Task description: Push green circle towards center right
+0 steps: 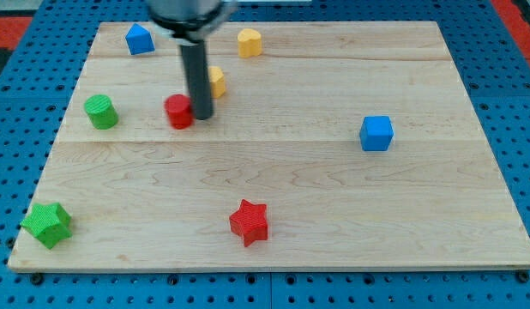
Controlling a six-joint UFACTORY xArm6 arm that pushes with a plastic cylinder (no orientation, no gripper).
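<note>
The green circle stands near the board's left edge, in the upper half. My tip rests on the board well to the green circle's right. It touches the right side of a red round block, which lies between the tip and the green circle. The rod rises from the tip to the view's top and partly hides a yellow block behind it.
The wooden board also holds a blue block at the top left, a yellow block at the top middle, a blue cube at the centre right, a red star at the bottom middle and a green star at the bottom left.
</note>
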